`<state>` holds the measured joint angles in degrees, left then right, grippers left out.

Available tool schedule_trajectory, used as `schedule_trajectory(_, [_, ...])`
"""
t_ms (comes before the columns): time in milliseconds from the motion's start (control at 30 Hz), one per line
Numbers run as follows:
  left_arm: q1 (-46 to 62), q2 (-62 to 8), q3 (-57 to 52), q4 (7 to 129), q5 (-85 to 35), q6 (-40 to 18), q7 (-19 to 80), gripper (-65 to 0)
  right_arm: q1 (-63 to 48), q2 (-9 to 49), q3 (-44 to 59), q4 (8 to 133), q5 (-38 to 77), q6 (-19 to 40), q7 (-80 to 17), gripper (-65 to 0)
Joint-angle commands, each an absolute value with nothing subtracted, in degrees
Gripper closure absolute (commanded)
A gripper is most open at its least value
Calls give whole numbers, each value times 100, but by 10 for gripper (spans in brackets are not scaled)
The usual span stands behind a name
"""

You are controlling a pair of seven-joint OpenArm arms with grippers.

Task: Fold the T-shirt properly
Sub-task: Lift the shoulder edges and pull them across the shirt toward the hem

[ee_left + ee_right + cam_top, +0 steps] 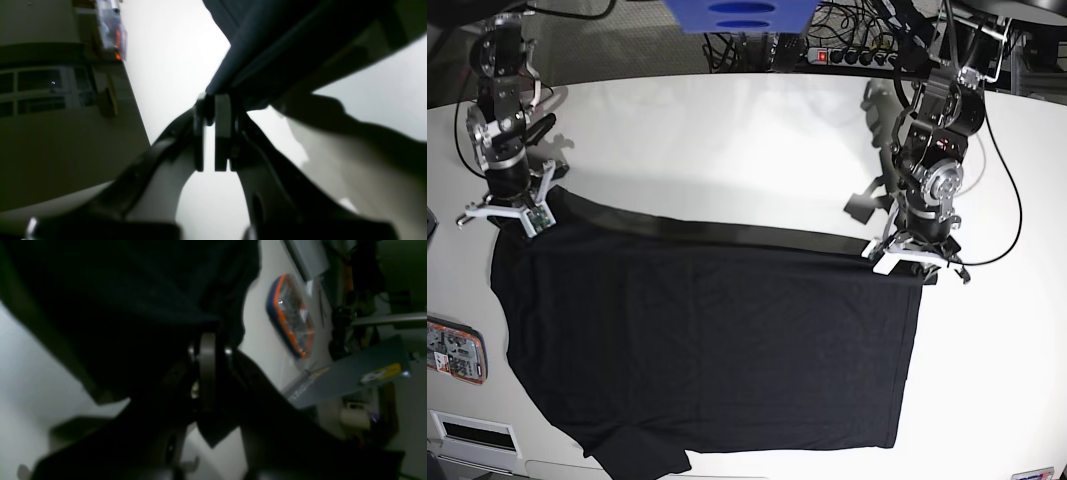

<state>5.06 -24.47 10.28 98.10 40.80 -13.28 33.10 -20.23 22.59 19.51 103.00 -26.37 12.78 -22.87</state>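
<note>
White table (727, 140), round-edged, filling most of the base view. Black T-shirt (707, 340) spread flat across the table's middle and 6 o'clock part, far hem running as a raised ridge from 9 o'clock toward 3 o'clock, a sleeve hanging off near 7 o'clock. Left arm (937, 130) reaching in from 1 o'clock, right arm (502, 110) from 10 o'clock, well apart, one at each far corner of the shirt. Left gripper (905, 258) pinched narrow on the shirt's corner at 3 o'clock; in the left wrist view (213, 113) pads almost together with dark cloth (267, 50) caught at the tips and lifted clear of the table. Right gripper (519, 215) at the 9 o'clock corner; in the right wrist view (207, 350) jaws pressed together, black fabric (116, 306) bunched over the tips, a small flap hanging below. Clear packet with orange and blue rim (290, 316) lying on the table at 2 o'clock of the right wrist view, same packet (455, 352) at the base view's 8 o'clock edge, just beside the shirt. Power strip (847, 55) with red switch beyond the table at 12 o'clock.
</note>
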Motion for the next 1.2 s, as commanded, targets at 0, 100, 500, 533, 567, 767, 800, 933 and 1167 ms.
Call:
schedule_trajectory(0, [321, -2501, 1024, 9877, 4171, -1200, 3275, 0, -1824, 2352, 1930, 10360, -2642, 1147, -2141, 0])
schedule_trajectory(100, [224, -2501, 1024, 9833, 4171, -1200, 3275, 0, -1578, 2352, 1780, 10246, -2642, 1147, -2141, 0])
schedule_trajectory(500, [-268, -2255, 1033, 9402, 4180, -1200, 3275, 0, -1349, 2352, 1684, 9244, -2651, 1147, -2141, 0])
schedule_trajectory(533, [-303, -2255, 1033, 9270, 4180, -1200, 3275, 0, -1314, 2360, 1684, 9209, -2651, 1147, -2141, 0])
schedule_trajectory(567, [-347, -2255, 1033, 9147, 4180, -1200, 3275, 0, -1218, 2360, 1675, 9182, -2651, 1156, -2141, 0])
schedule_trajectory(767, [-497, -2255, 1042, 8831, 4180, -1200, 3275, 0, -567, 2360, 1165, 9051, -2651, 1156, -2141, 0])
schedule_trajectory(800, [-532, -2255, 1042, 8822, 4171, -1200, 3275, 0, -488, 2360, 1095, 9033, -2651, 1156, -2149, 0])
schedule_trajectory(933, [-752, -2097, 1015, 8558, 4171, -1200, 3275, 0, -268, 2360, 963, 8760, -2651, 1156, -2149, 0])
schedule_trajectory(1167, [-1086, -2035, 1051, 7952, 4171, -1200, 3266, 0, 31, 2360, 963, 8119, -2651, 1499, -2149, 0])
